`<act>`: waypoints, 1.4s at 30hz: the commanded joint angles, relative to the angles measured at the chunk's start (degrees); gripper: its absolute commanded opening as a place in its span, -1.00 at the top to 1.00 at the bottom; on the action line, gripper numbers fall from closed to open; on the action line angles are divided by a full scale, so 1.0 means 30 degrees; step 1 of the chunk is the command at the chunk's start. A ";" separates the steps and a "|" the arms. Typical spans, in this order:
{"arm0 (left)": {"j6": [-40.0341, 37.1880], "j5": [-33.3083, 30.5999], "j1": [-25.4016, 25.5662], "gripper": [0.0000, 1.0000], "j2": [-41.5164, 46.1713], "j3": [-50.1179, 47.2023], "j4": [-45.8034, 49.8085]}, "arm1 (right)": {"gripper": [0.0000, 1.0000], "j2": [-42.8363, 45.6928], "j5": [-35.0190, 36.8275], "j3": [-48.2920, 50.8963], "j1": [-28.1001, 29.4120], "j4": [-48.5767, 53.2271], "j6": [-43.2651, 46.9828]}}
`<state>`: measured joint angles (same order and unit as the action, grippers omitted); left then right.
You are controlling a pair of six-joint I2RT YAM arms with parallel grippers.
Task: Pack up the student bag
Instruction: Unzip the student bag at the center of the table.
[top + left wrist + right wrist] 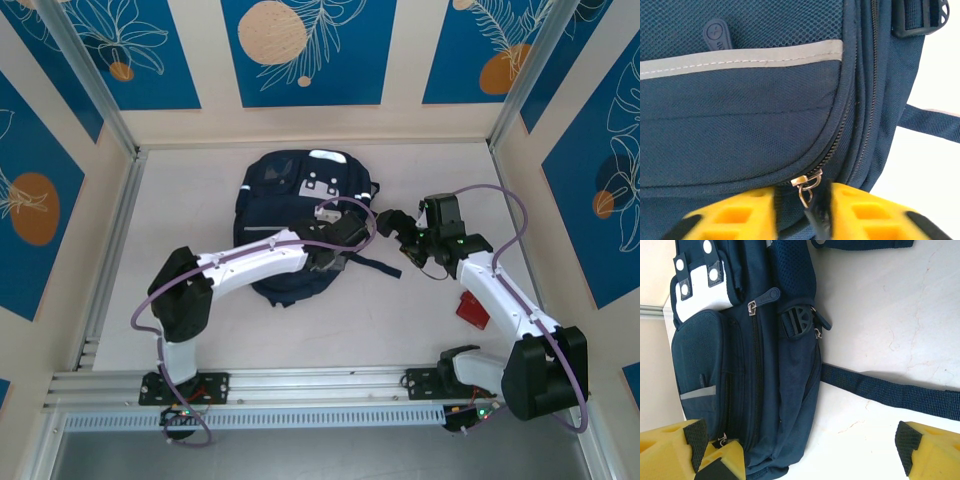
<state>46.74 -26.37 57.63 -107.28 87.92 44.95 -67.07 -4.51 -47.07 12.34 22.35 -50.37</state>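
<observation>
At the middle of the overhead frame, a little above centre, the large dark navy fabric backpack [290,200] lies flat on the pale tabletop [195,215]. Its long axis runs from the top of the frame down toward the arms, with the white-patched end uppermost. The left arm reaches across its lower half, and the left gripper [335,255] sits at the bag's lower right edge.

The left wrist view shows what matters here. The small silver zipper slider with its wire ring [807,181] is at the bottom centre of that frame, directly ahead of the yellow fingers [735,215]. A dark pull tab [816,220] hangs into the narrow gap between them. The jaws stand close around that tab, but I cannot tell whether they actually pinch it.

The zip track [836,135] curves up and to the right from the slider, so I'd guess any pull has to follow that line. The right gripper [393,226] stands just right of the bag, jaws spread wide with nothing in them, near the dark webbing strap [890,391]. The left arm is plainly the nearer one.
</observation>
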 commanded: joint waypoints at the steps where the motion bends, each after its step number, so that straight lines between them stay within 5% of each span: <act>1: 0.0279 -0.0697 0.0112 0.57 0.0103 0.0095 0.0525 | -0.95 0.0092 -0.0414 0.0280 -0.0110 0.0227 0.0180; 10: 0.0216 -0.0071 0.0126 0.55 0.0140 -0.0282 -0.0248 | -0.94 -0.0326 -0.0772 0.0053 -0.0107 0.0226 0.0048; 19: -0.0640 -0.0673 0.0071 1.00 0.1232 -0.0845 0.0041 | -0.90 -0.0835 -0.1918 -0.0102 0.0111 -0.0387 -0.0322; 27: -0.3757 0.2288 -0.1089 1.00 0.4118 -0.4046 -0.3918 | -0.47 -0.3348 -0.5346 -0.1164 0.1337 -0.2873 -0.2304; 35: -0.4656 0.3880 -0.1775 1.00 0.5645 -0.5749 -0.5467 | -0.29 -0.6041 -0.5879 -0.3855 0.3898 -0.3612 -0.3508; 42: -0.4767 0.3876 -0.1861 1.00 0.6299 -0.6326 -0.5899 | 0.11 -0.7828 -0.5376 -0.4889 0.4676 -0.3067 -0.4446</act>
<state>33.87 -16.05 52.38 -91.15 69.67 28.23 -89.03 -20.18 -60.47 26.24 11.33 -61.82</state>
